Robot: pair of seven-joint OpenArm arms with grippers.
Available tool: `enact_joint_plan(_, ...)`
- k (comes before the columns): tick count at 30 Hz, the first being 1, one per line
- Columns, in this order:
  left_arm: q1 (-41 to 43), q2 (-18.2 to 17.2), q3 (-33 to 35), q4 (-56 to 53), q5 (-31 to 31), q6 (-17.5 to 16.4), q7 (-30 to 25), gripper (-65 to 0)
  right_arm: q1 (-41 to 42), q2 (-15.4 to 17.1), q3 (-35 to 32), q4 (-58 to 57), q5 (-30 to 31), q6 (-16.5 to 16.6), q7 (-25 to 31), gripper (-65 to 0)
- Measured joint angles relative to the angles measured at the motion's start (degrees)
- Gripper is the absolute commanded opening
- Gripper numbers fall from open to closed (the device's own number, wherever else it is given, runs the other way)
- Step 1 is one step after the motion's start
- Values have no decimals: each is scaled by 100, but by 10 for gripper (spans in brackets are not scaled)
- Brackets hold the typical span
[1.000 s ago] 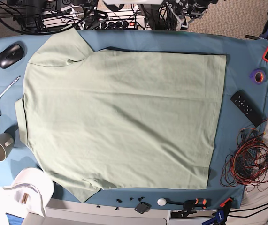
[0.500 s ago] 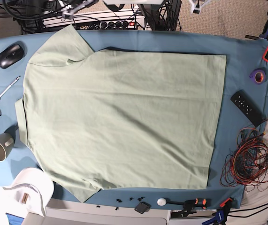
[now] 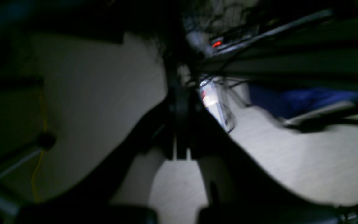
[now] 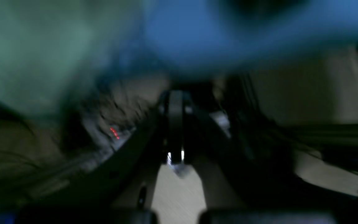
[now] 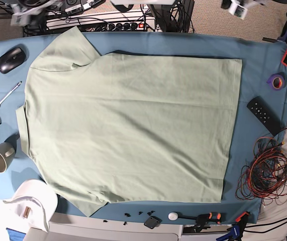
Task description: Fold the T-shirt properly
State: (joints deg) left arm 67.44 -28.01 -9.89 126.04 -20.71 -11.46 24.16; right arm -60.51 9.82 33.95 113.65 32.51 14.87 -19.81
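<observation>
The T-shirt (image 5: 128, 125), pale sage-green cotton, lies spread flat on the blue-clothed surface (image 5: 256, 50), ready for folding; both grippers appear closed, holding nothing.

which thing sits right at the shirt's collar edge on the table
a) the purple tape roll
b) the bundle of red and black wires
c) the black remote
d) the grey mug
d: in the base view the grey mug stands beside the collar end of the T-shirt, while the remote, tape roll and wires all lie past the hem end.
</observation>
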Motion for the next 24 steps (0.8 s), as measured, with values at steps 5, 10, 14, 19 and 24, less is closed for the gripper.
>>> enact_joint_plan(5,151,35,-645,866,-597,-970,273,-650,326,-428,1716,979,2835,752,-1139,-650)
enact_joint_plan(10,166,35,-737,800,-525,-1091,402,-650,979,-1047,2682,55,3877,634,-1427,-650)
enact_joint_plan(14,107,68,-739,807,-531,-1091,411,-650,1637,-1014,2726,-1381,4266,623,-1663,-650)
enact_joint_plan(19,-173,68,-739,804,-533,-1088,411,-650,2214,-938,2688,-2218,4721,831,-2223,-650)
enact_joint_plan(24,-245,68,-739,804,-529,-1088,417,-650,2227,-907,2691,-1941,5134,1799,-2524,-650)
